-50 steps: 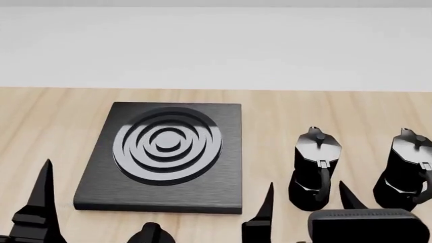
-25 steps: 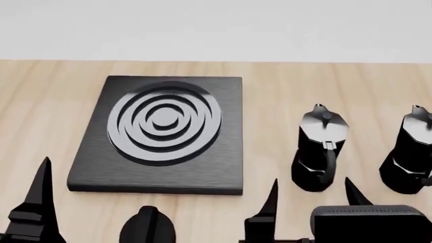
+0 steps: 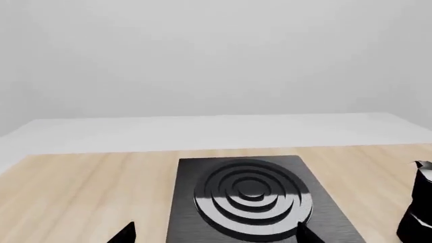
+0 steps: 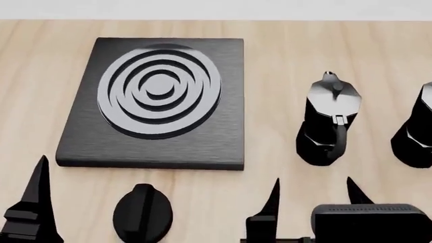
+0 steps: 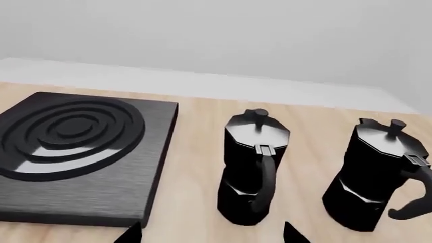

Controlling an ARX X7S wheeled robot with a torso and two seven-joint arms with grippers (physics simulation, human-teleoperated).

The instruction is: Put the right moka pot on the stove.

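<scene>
The right moka pot (image 5: 375, 177), glossy black with a grey lid, stands upright on the wooden table at the far right, and the head view's edge cuts it off (image 4: 417, 136). The stove (image 4: 223, 147) is a flat black slab with silvery burner rings, lying left of both pots (image 5: 135, 192). My right gripper (image 4: 314, 178) is open and empty, near the table's front edge, short of the other pot and left of the right moka pot. My left gripper (image 3: 214, 232) is open and empty, in front of the stove (image 3: 196, 223). Only one of its fingers (image 4: 37, 197) shows in the head view.
A second, identical moka pot (image 4: 329, 121) stands between the stove and the right moka pot, also seen from the right wrist (image 5: 253, 167). A small round black knob (image 4: 143, 212) lies in front of the stove. The wooden table (image 4: 270, 76) ends at a pale wall.
The head view has tilted down: the stove, both pots and the knob have shifted up in the picture. Both grippers sit at the same places in that view, still open.
</scene>
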